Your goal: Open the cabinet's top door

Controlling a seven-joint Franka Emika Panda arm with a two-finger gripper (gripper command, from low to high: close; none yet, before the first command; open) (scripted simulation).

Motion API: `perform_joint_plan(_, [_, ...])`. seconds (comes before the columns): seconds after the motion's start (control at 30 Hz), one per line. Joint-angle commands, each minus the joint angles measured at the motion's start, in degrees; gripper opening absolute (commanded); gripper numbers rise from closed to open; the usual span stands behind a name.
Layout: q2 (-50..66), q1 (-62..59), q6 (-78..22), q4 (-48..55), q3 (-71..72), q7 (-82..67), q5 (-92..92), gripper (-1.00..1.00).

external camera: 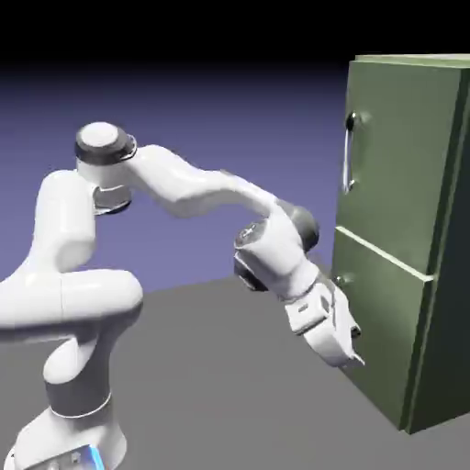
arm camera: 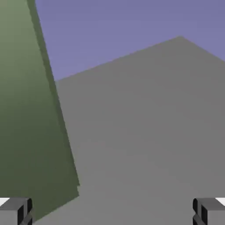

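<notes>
In the hand view, two blocky grey fingertips (arm camera: 15, 211) sit at the frame's 7 and 5 o'clock corners, set far apart with nothing between them, so the gripper (external camera: 353, 353) is spread wide and empty. Past them a flat matte grey table (arm camera: 145, 132) fills most of the frame, and a smooth olive-green slab of the cabinet (arm camera: 26, 110) fills the 9 o'clock side, its edge running slantwise. In the exterior view the glossy white arm (external camera: 184, 188) rises in rounded, tube-like segments from 7 o'clock, bends over and reaches down toward 4 o'clock, where the gripper hangs low, close in front of the lower door (external camera: 376, 321) without clearly touching it. The boxy cabinet stands at 3 o'clock. Its top door (external camera: 399, 156), a flat green panel, looks closed, flush with the front, and its slim silver bar handle (external camera: 348, 151) stands upright near the panel's 9 o'clock edge, well above the gripper. Behind is a plain blue-violet backdrop (external camera: 202, 101).
</notes>
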Motion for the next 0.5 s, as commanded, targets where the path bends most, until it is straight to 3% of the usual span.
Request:
perform_joint_plan(0.0, [2.08,1.82,-0.61,0.3,-2.06,-1.2,2.46,0.0])
perform_joint_plan(0.3, [19.37,16.96,-5.7,2.81,-19.23,-11.19,22.93,0.0])
perform_joint_plan(0.47, [17.58,8.79,-5.69,10.81,-15.97,-11.45,26.31,0.0])
